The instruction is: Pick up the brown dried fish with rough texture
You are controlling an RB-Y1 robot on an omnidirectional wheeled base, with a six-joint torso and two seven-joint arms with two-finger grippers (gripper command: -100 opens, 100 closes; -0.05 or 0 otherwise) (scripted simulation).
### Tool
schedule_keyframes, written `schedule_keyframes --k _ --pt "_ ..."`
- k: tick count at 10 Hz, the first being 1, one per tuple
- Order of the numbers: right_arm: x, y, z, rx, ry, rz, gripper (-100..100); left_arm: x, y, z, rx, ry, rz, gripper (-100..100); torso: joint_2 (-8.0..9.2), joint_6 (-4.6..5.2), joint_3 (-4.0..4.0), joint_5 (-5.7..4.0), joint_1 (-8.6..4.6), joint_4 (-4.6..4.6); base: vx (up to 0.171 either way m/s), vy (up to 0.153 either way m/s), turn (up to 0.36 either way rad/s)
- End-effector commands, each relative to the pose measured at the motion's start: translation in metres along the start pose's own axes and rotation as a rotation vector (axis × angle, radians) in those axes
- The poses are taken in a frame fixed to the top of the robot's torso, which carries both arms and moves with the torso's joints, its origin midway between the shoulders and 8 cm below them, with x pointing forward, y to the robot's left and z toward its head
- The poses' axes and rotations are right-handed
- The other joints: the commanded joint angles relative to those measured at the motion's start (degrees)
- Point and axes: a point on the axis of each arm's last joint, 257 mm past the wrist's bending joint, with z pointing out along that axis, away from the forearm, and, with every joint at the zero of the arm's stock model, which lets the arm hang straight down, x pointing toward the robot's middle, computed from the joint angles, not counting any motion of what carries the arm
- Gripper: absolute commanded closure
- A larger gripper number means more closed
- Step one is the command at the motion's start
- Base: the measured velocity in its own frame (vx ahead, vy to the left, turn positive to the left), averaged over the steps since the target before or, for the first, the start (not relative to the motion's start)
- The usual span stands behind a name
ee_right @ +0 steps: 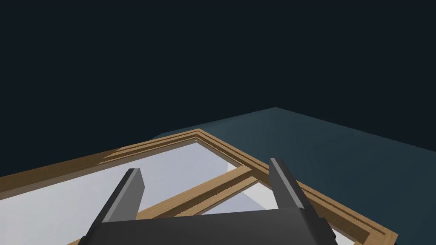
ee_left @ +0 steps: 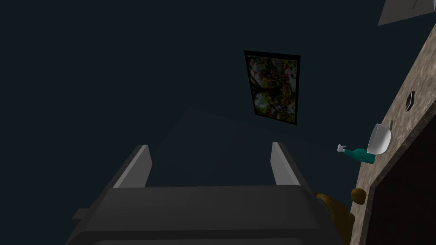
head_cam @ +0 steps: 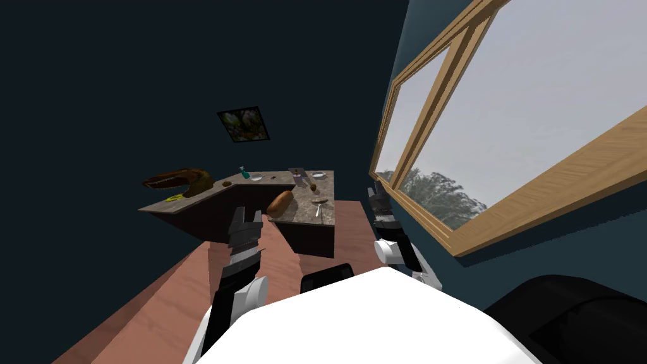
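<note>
1. Left fingers (ee_left: pixel 140 163) stand spread wide with nothing between them; my left gripper (head_cam: pixel 247 217) hangs in the air short of the counter (head_cam: pixel 297 212).
2. Right fingers (ee_right: pixel 130 187) are spread just as wide and hold nothing; my right gripper (head_cam: pixel 378 191) is raised off to the right, well apart from the left one.
3. The dried fish (head_cam: pixel 179 179) lies beyond my left fingers and off to their left, well apart from them, at the far left end of the stone-topped counter.
4. It is long and curved, with a reddish-brown body, a dark, uneven surface and an olive-yellow end that points toward the counter's corner.
5. A small yellow thing (head_cam: pixel 174 198) lies just beside the fish, on the side nearer to my fingers.
6. A small round brown thing (head_cam: pixel 226 183) sits near the fish's olive end, between it and a teal bottle (head_cam: pixel 244 171) with a white bowl (head_cam: pixel 256 177) next to it.
7. An orange-brown oblong thing (head_cam: pixel 280 202) lies on the counter's nearer arm, just beyond my left fingers and slightly to their right.
</note>
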Motion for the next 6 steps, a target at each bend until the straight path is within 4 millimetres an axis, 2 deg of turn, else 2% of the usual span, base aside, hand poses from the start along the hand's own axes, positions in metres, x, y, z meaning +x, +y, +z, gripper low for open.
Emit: schedule_keyframes --k 1,4,6 --pt "0.004 -0.006 -0.003 0.013 0.031 -0.015 -100 0.0 0.0 0.0 0.0 0.0 0.0 0 0.0 0.0 0.0 0.0 0.0 0.0 -0.029 0.016 0.038" --pt "0.018 -0.028 -0.016 0.066 0.119 -0.057 -100 0.0 0.0 0.0 0.0 0.0 0.0 0 0.35 0.0 0.19 0.02 0.1 0.07 -0.094 0.045 0.076" --pt "0.031 -0.05 -0.033 0.12 0.187 -0.084 -100 0.0 0.0 0.0 0.0 0.0 0.0 0 0.5 -0.01 0.28 0.06 0.28 0.11 -0.158 0.091 0.131"
